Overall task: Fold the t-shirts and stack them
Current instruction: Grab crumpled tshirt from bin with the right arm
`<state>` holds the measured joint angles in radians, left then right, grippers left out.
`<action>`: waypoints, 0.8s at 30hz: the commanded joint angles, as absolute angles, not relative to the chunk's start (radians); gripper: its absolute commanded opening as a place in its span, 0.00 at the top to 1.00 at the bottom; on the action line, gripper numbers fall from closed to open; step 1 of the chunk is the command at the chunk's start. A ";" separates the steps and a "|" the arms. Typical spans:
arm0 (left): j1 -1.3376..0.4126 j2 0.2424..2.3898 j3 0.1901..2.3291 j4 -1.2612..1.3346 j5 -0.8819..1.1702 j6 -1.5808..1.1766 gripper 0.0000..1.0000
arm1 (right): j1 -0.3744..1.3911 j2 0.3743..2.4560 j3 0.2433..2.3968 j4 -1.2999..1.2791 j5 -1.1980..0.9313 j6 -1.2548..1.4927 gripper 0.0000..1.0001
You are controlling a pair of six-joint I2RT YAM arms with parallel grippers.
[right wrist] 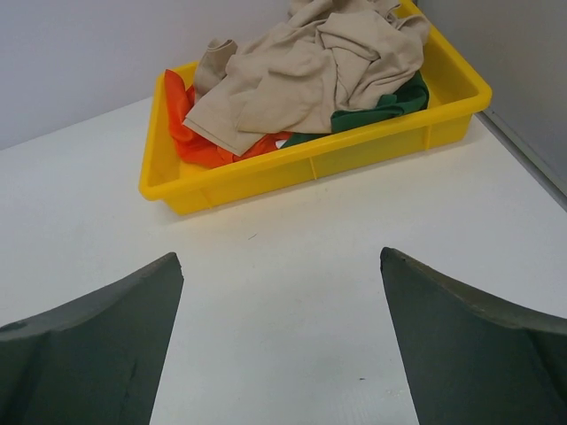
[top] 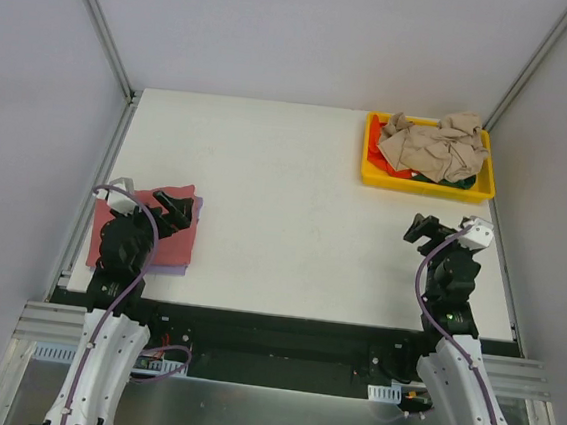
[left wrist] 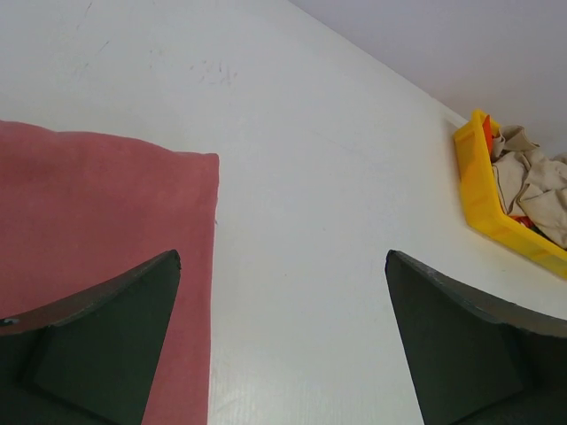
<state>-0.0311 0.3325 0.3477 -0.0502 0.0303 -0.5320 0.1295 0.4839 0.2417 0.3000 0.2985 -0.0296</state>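
Glossy yellow plastic tray, soft matt cloth t-shirts, seemingly smooth table

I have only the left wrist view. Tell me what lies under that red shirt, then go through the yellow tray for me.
Observer: A pale lilac shirt lies under the red shirt, peeking out along its right edge.
Operator: Now the tray.
Observer: Beneath the tan shirt, beside the orange shirt, the yellow tray holds a dark green shirt.
Operator: Report the right gripper.
Observer: The right gripper is open and empty, facing the tray.
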 commanded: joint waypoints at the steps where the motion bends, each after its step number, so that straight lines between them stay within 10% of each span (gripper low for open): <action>1: -0.026 0.316 0.364 -0.029 0.066 -0.528 0.01 | 0.130 0.472 0.273 0.325 0.279 -0.023 0.04; 13: -0.026 0.351 0.368 -0.014 0.106 -0.555 0.01 | 0.130 0.604 0.428 0.148 0.259 0.023 0.04; 24: -0.026 0.380 0.327 0.153 0.454 -0.692 0.01 | 0.112 1.331 1.130 -0.271 0.402 -0.020 0.04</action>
